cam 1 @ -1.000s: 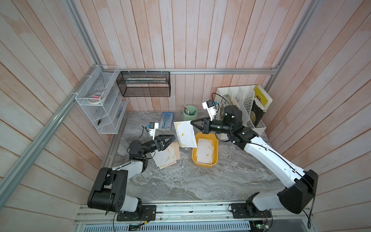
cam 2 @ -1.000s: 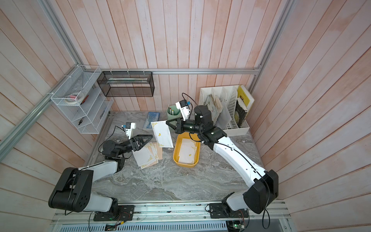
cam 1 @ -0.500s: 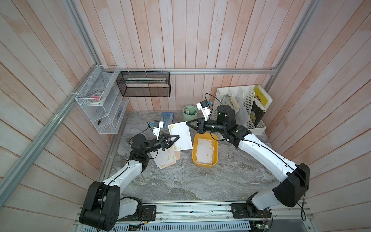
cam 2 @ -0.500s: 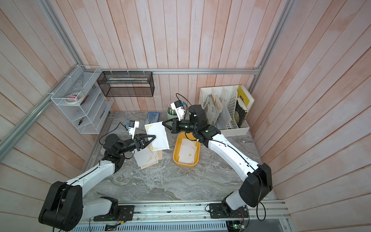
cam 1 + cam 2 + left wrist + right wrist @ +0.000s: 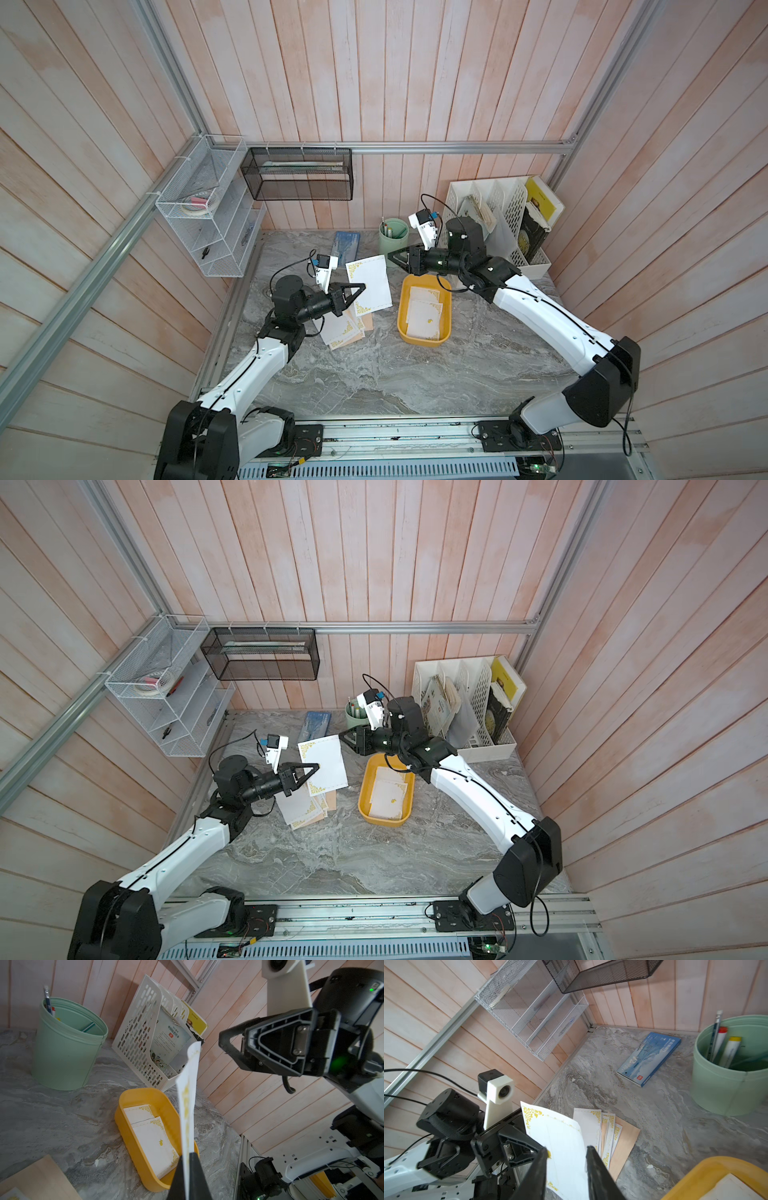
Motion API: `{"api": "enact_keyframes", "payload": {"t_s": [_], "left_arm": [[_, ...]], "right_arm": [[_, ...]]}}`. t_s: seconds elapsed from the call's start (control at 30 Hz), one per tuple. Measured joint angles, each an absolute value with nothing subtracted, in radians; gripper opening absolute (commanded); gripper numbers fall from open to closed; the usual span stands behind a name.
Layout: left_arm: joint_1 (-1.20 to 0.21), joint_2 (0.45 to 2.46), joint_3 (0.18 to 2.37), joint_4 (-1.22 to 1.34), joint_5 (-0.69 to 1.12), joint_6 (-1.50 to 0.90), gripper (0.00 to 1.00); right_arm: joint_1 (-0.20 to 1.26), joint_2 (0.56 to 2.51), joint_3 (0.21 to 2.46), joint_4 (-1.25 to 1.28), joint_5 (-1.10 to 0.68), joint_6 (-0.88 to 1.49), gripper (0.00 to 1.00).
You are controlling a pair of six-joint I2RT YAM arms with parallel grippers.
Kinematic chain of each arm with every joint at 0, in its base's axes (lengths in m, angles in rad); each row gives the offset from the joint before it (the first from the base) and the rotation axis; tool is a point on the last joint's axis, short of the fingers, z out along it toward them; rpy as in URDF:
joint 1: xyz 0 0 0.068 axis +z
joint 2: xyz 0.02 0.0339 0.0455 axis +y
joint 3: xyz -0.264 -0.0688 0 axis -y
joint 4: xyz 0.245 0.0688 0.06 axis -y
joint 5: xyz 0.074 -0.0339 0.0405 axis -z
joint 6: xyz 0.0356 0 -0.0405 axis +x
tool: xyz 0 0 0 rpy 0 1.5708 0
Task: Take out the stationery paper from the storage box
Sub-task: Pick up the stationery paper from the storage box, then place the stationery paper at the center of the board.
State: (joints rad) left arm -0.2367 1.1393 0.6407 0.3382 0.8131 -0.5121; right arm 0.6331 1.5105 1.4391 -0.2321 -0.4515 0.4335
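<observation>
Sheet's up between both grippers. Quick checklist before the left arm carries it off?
1. Left gripper shut on the held sheet at its edge: ok.
2. Right gripper jaws apart: ok.
3. Right gripper clear of the held sheet: cannot tell; the right wrist view shows the sheet's edge between the fingers.
4. Held sheet lifted off the table: ok.
5. Drop spot: the pile lies flat beside the storage box, with nothing on top of it: ok.
6. Storage box emptied: not ok; the sheets in the box are yet to come out.
</observation>
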Motion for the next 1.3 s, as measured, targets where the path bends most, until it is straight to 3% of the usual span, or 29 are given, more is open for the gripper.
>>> {"api": "enact_keyframes", "payload": {"t_s": [0.27,0.5,0.8,0.97,1.07,1.2,1.23,1.3], "left_arm": [[-0.204,1.127,0.721,0.072,0.622,-0.453,0.0],[-0.18,1.209,0.763,-0.125,0.421,-0.483,0.0],[-0.173,1.221,0.76,-0.224,0.319,-0.519,0.0],[-0.168,1.222,0.751,-0.262,0.279,-0.53,0.01],[-0.167,1.232,0.749,-0.279,0.264,-0.543,0.17],[-0.166,1.25,0.748,-0.293,0.252,-0.556,0.55],[-0.166,1.253,0.747,-0.296,0.252,-0.558,0.6],[-0.166,1.255,0.746,-0.301,0.25,-0.563,0.63]], "right_arm": [[0.57,1.519,1.436,-0.365,-0.231,0.421,0.48],[0.557,1.649,1.401,-0.488,-0.064,0.418,0.49],[0.558,1.899,1.425,-0.682,0.063,0.426,0.49],[0.574,1.937,1.458,-0.776,0.135,0.455,0.51],[0.593,1.937,1.476,-0.81,0.161,0.482,0.53],[0.611,1.937,1.468,-0.837,0.169,0.522,0.55],[0.613,1.937,1.462,-0.839,0.171,0.532,0.55],[0.613,1.937,1.447,-0.841,0.176,0.557,0.57]]}}
